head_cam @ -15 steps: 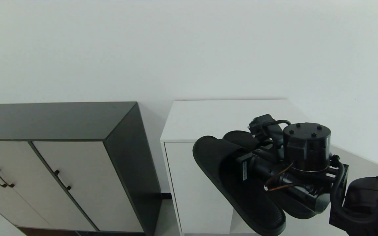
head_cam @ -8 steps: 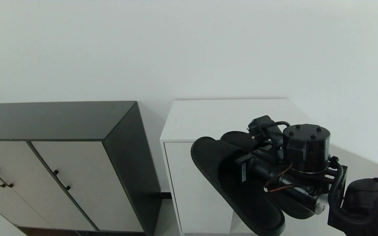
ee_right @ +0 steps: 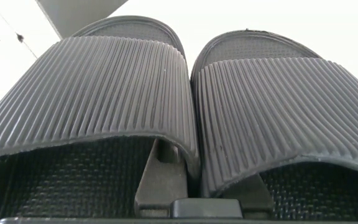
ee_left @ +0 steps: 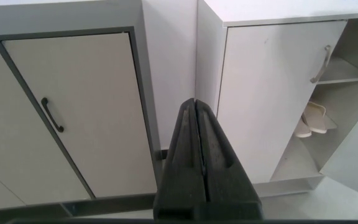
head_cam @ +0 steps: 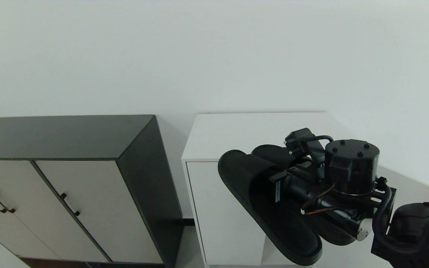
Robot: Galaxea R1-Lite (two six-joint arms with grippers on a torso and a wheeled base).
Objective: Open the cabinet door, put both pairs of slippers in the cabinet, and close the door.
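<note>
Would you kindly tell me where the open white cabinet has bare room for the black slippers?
The upper shelf, above the pale slippers, looks bare, and so does the bottom board below them. The level holding the pale slippers is crowded.

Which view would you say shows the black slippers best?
The head view: the near black slipper shows nearly whole, the other partly hidden behind it, before the white cabinet. The right wrist view gives their ribbed straps close up, with the right gripper clamping them together.
</note>
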